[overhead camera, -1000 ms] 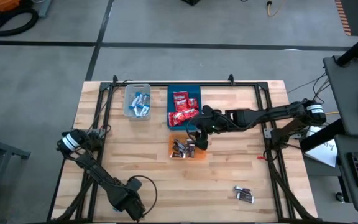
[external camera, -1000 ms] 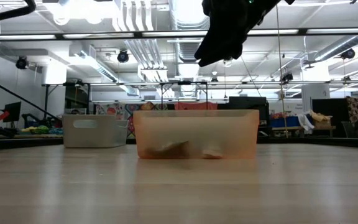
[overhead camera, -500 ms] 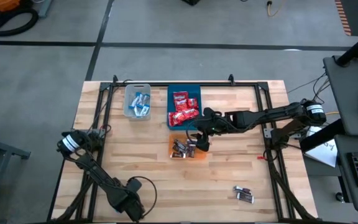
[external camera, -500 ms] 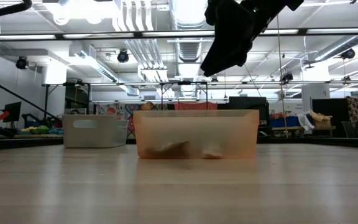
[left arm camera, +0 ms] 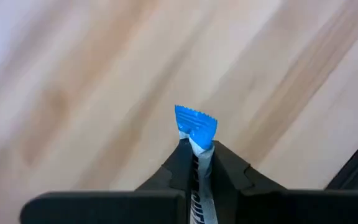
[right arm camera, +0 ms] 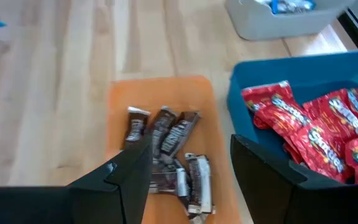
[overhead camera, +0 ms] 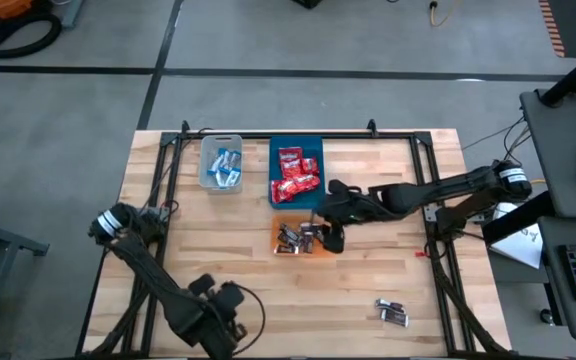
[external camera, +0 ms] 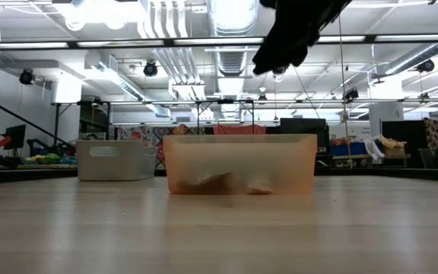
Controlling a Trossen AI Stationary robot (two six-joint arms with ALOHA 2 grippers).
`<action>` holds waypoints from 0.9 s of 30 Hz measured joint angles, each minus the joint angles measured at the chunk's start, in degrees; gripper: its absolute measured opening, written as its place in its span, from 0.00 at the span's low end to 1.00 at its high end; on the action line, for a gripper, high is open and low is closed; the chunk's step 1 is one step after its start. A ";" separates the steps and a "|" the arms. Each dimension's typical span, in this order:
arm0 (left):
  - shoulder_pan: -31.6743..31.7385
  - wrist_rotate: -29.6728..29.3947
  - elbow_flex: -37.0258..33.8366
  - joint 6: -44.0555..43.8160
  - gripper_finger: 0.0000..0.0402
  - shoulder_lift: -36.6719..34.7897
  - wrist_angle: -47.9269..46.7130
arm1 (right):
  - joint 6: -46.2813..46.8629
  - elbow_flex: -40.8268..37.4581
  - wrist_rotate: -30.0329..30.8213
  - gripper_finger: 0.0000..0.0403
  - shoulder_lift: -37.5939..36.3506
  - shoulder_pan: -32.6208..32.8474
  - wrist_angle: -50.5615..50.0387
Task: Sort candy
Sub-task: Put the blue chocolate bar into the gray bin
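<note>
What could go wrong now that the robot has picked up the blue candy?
The left pincer pinches the blue candy only by one end of its wrapper, so it might slip out on the way. The clear bin with the other blue candies sits far across the table. The right pincer hangs open over the orange bin, so the arms could crowd each other near the bins.

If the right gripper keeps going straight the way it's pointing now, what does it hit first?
Most likely the dark brown-silver candies in the orange bin: the open right gripper points down into it, the pile straight ahead between its fingers. Depth is unclear.
</note>
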 joint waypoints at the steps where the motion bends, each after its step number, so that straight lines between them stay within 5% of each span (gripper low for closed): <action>1: 0.38 -3.18 0.77 1.67 0.03 -0.78 -0.48 | -0.14 0.00 -0.02 0.51 -0.52 0.61 -0.06; 11: 8.06 -30.17 1.22 23.20 0.03 -9.79 -1.56 | -0.51 -0.61 0.02 0.51 -6.12 7.73 -1.34; 20: 22.76 -33.52 -8.30 39.87 0.03 -21.27 -1.42 | 3.73 -5.18 0.07 0.51 -10.17 13.01 -1.28; 27: 42.26 -31.62 -21.77 49.72 0.03 -32.79 5.03 | 8.15 -8.32 0.68 0.51 -10.88 14.43 0.12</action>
